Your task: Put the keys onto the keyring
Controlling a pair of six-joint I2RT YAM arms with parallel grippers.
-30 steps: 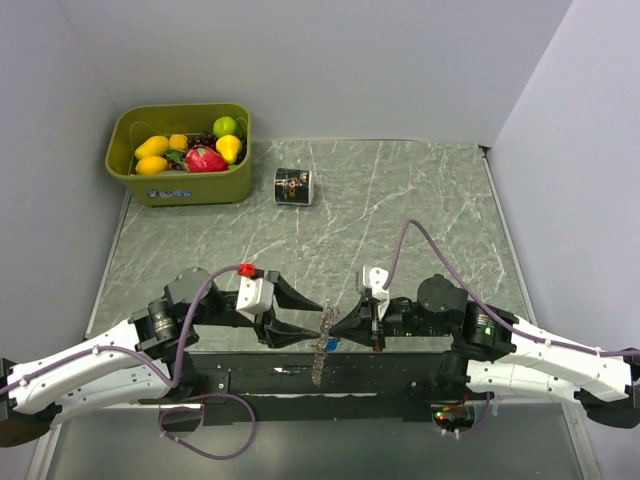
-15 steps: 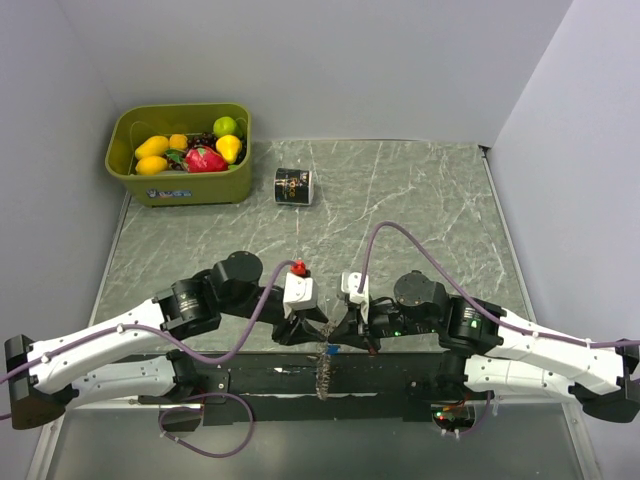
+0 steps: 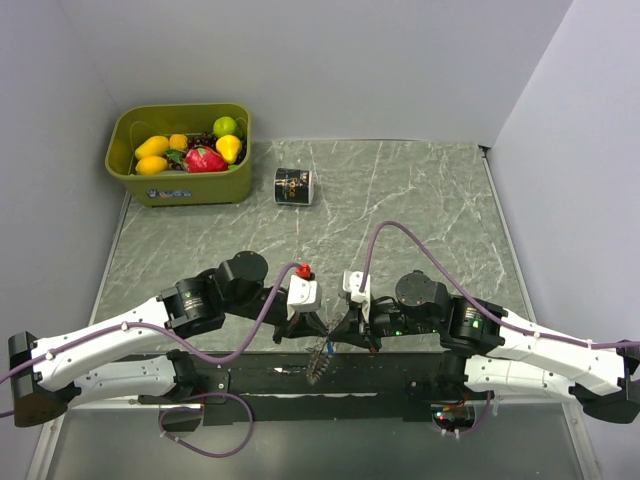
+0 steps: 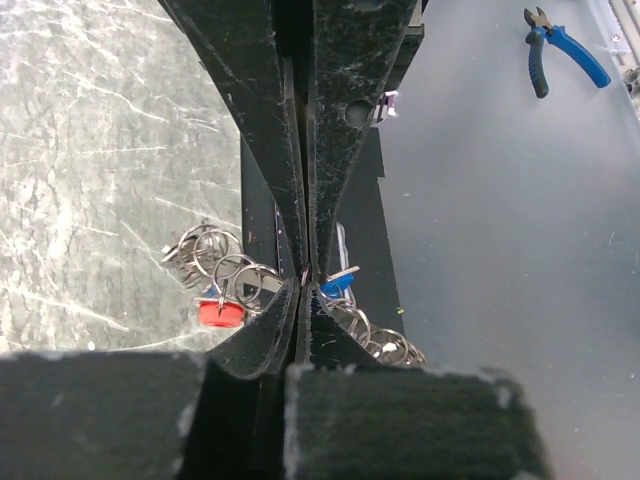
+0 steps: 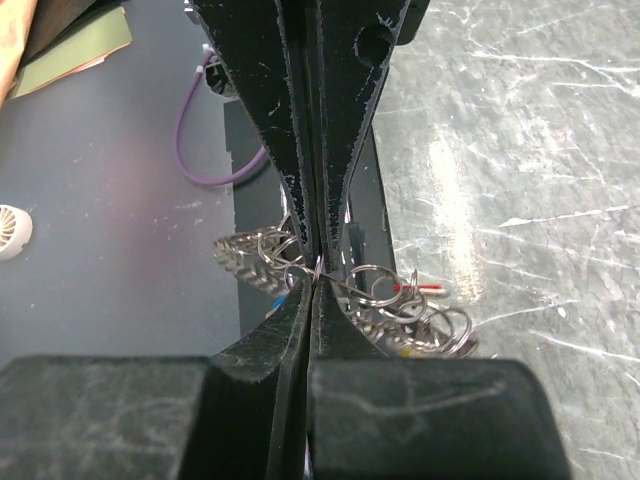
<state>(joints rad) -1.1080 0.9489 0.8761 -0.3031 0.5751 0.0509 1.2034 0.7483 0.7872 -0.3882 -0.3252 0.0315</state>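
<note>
— Top external view first: where do the two pincers stand?
— Tip to tip. The left pincer (image 3: 321, 331) and the right pincer (image 3: 339, 335) meet nose to nose over the near edge of the table (image 3: 430, 200). The keyring (image 3: 320, 362) hangs just below the meeting point.
— State of the left pincer?
— Left wrist view: jaws pressed fully together, no gap, with a thin loop of the keyring's wire nipped at the very tip. The opposing pincer comes in from straight ahead, equally closed.
— And the right?
— Same finding on the right wrist view: closed tight on the ring wire at its tip.
— The keys (image 5: 238, 256)?
— Bunched on either side of the joined tips. Seen from the left pincer, a red key head (image 4: 218, 313) lies among small rings on the table side of the tip. A blue key head (image 4: 335, 287) sits just beside the tip on the other side.
— Anything else noted?
— A black can (image 3: 293, 186) and a green bin (image 3: 180, 185) of fruit, well beyond both pincers.
</note>
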